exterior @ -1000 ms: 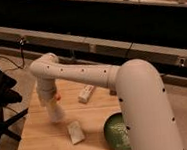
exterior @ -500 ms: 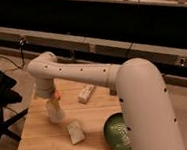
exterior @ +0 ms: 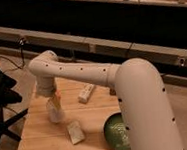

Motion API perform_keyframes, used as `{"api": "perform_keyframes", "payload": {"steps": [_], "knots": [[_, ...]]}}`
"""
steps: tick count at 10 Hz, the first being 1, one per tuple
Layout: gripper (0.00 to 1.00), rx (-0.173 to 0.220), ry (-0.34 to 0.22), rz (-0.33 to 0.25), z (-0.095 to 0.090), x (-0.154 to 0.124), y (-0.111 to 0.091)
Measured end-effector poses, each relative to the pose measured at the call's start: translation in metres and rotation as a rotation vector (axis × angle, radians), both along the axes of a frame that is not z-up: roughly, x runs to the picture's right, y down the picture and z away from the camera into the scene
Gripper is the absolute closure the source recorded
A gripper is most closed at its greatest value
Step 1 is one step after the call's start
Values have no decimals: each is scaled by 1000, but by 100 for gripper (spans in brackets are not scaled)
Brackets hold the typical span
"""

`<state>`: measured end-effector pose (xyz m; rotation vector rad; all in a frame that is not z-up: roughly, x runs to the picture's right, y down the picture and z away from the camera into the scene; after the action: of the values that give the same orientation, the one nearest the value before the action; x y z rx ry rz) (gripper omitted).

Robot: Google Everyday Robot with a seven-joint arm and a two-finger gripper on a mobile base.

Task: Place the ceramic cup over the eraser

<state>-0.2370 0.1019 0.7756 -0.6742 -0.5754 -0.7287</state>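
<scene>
A pale ceramic cup (exterior: 55,113) stands on the wooden table (exterior: 39,145) near its left side. My gripper (exterior: 51,100) hangs straight down from the white arm (exterior: 82,73), right on top of the cup and touching or nearly touching it. A white oblong block (exterior: 86,93) lies to the cup's right, further back. A pale flat block (exterior: 75,132) lies in front of the cup, to its right. I cannot tell which of the two is the eraser.
A green bowl (exterior: 115,134) sits at the table's front right, partly behind the arm's thick white link (exterior: 146,114). A dark chair (exterior: 1,99) stands left of the table. A long shelf or rail (exterior: 83,43) runs behind it.
The gripper has opened wider. The gripper stays over the cup, which remains standing on the same spot of the table.
</scene>
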Motion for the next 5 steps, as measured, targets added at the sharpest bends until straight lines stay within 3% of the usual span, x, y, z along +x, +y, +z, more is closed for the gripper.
{"api": "perform_keyframes", "payload": {"steps": [4, 5], "knots": [[20, -57, 24, 9, 24, 7, 16], [27, -73, 24, 13, 29, 8, 22]]}}
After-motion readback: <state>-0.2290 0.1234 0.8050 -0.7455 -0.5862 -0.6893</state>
